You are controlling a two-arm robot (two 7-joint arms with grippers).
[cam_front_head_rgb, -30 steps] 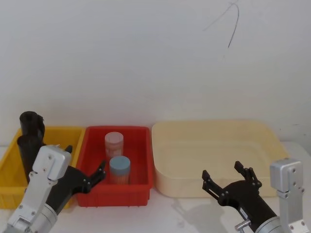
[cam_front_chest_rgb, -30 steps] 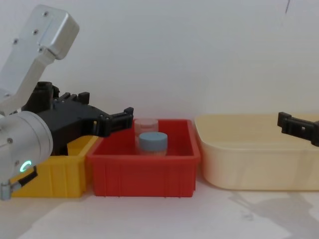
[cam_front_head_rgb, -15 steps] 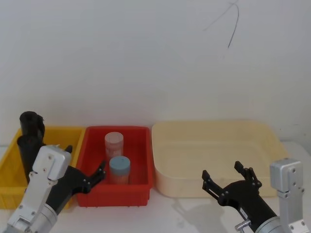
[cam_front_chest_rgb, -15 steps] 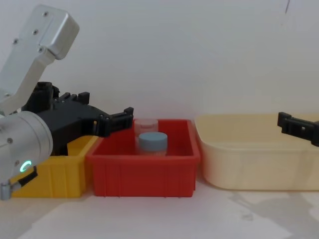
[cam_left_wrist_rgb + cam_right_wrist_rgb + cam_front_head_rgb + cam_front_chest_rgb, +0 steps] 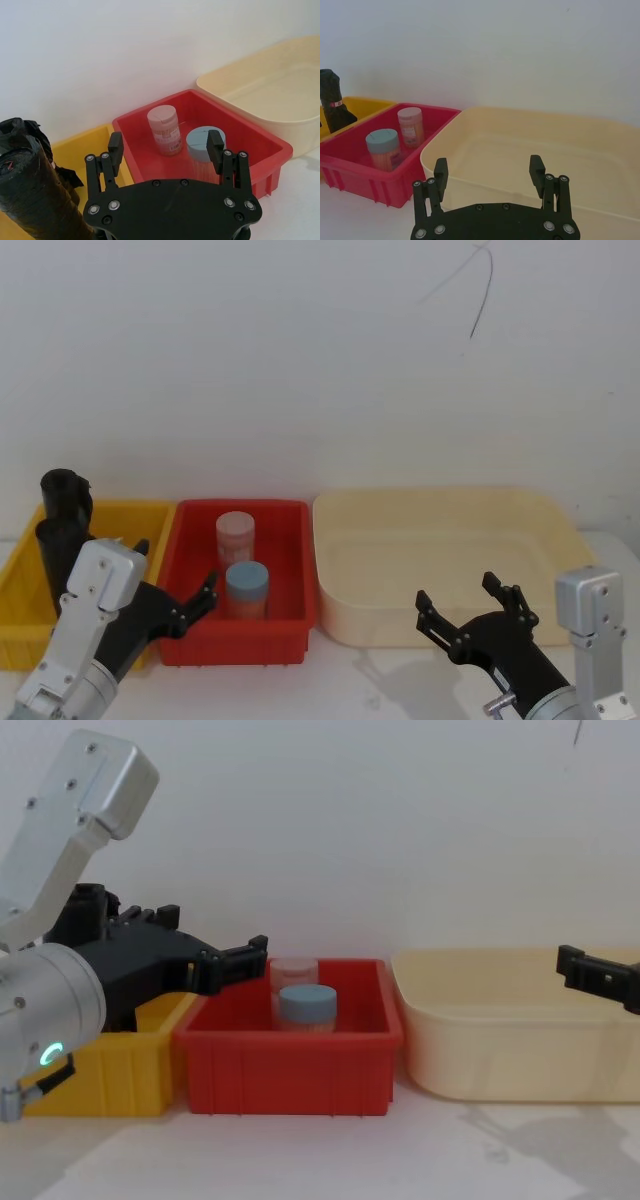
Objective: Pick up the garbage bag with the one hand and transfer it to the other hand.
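Off to the outer side of the left gripper (image 5: 175, 570), jaws spread and empty, the garbage bag (image 5: 50, 545) stands upright in the yellow bin (image 5: 25, 640); best straddle its middle squarely, while the right gripper (image 5: 456, 590) idles open.

White surface (image 5: 330, 1160) carries three containers in a row: red bin (image 5: 290, 1072), yellow bin (image 5: 125, 1070) just beside its left, cream tub (image 5: 510, 1065) just beside its right.

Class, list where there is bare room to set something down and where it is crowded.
Free: the cream tub, bare inside; the table before the bins. Crowded: the red bin with two jars, the yellow bin with black rolls.
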